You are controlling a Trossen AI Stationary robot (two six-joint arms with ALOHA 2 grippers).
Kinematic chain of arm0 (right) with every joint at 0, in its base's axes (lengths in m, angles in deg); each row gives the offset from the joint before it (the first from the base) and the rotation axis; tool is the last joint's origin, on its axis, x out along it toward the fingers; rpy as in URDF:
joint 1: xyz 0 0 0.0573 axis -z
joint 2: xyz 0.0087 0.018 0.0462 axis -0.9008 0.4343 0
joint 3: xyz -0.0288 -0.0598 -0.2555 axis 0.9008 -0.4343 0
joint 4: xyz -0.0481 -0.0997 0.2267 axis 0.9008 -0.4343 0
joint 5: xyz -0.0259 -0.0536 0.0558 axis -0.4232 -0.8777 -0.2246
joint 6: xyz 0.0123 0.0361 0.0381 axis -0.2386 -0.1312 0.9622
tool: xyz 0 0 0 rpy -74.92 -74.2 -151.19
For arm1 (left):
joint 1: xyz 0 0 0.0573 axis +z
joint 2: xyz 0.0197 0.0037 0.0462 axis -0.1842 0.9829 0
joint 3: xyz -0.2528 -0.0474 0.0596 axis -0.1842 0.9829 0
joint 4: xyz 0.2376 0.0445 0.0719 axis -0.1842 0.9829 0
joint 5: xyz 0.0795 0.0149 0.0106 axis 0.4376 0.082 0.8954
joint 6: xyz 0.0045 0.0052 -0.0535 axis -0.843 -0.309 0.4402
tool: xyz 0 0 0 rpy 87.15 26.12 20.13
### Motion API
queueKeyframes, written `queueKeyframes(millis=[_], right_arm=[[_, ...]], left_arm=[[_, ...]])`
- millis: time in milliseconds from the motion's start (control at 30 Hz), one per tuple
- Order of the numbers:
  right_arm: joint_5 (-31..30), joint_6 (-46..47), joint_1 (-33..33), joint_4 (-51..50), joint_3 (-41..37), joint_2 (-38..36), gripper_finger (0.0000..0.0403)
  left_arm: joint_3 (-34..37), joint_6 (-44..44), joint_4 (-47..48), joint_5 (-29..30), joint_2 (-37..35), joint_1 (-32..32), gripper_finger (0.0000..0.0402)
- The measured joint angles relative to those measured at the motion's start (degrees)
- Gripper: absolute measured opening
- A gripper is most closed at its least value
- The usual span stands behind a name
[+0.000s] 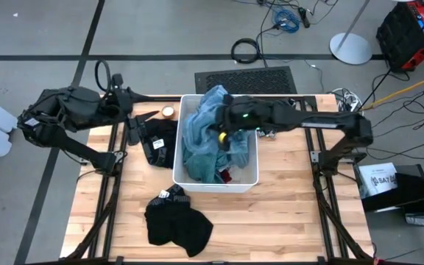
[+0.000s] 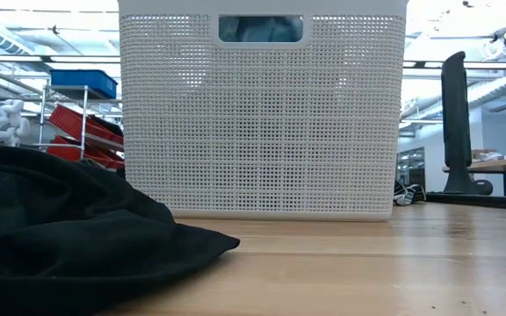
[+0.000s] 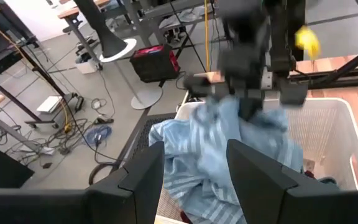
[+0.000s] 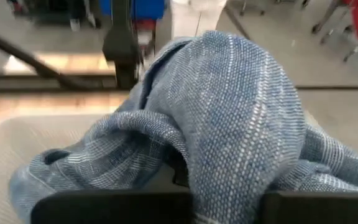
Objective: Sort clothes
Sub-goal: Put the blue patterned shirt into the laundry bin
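1. My right gripper (image 1: 225,112) is over the back half of the white bin (image 1: 249,177), reaching in from the right side of the table. It's clamped on the striped blue garment (image 1: 201,125); in the right wrist view the knit fabric (image 4: 241,118) bunches up between the fingers and fills most of the picture.
2. That striped garment is lifted at the back, with its top bulging over the bin's far rim, and the rest hangs down into the bin over other clothes. A bit of magenta cloth (image 1: 227,177) peeks out near the front corner.
3. My left gripper (image 1: 135,131) sits just left of the bin, fingers spread apart with nothing between them, right by a black garment (image 1: 159,143) lying on the table (image 1: 285,213).
4. Another black garment (image 1: 177,221) is spread on the table in front of the bin, well apart from both arms.
5. A small roll of tape (image 1: 168,112) sits near the back left of the bin.
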State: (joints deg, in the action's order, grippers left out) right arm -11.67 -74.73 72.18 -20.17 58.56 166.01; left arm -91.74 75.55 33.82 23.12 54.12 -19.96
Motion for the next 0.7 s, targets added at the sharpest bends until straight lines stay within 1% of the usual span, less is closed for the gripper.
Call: queueKeyframes(millis=[100,267,300,367,433,467,600,633,700], right_arm=[[-0.09,-1.41,0.33,-1.47,0.0,4.46,0.0006],[-0.79,-3.06,1.62,-11.5,-0.04,10.16,0.0007],[-1.85,-3.33,1.86,-13.8,-0.04,10.89,0.0007],[-6.55,-3.49,2.19,-17.18,-0.04,12.06,0.0007],[-10.8,-3.46,2.54,-19.29,-0.02,13.03,0.0007],[-11.89,-3.12,2.81,-19.6,0.04,13.48,0.0007],[-12.07,-2.72,3.3,-19.56,0.11,15.5,0.0007],[-11.19,-2.73,3.3,-19.56,0.16,15.98,0.0008],[-7.16,-2.72,3.35,-19.46,0.2,17.11,0.0008]], left_arm=[[0.0,0.95,0.5,-0.02,0.0,0.0,0.0184],[0.0,1.48,0.52,-0.03,0.0,0.0,0.0184],[0.0,2.04,0.52,-0.02,0.0,0.0,0.0184],[0.0,2.43,0.72,-0.04,0.0,0.0,0.0184],[0.0,2.48,0.9,-0.04,0.0,0.0,0.0184],[0.0,2.49,0.9,-0.04,0.0,0.0,0.0184],[0.0,2.49,0.9,-0.04,0.0,0.0,0.0184],[0.0,2.49,0.9,-0.04,0.0,0.0,0.0184],[0.0,2.51,0.9,-0.04,0.0,0.0,0.0184]])
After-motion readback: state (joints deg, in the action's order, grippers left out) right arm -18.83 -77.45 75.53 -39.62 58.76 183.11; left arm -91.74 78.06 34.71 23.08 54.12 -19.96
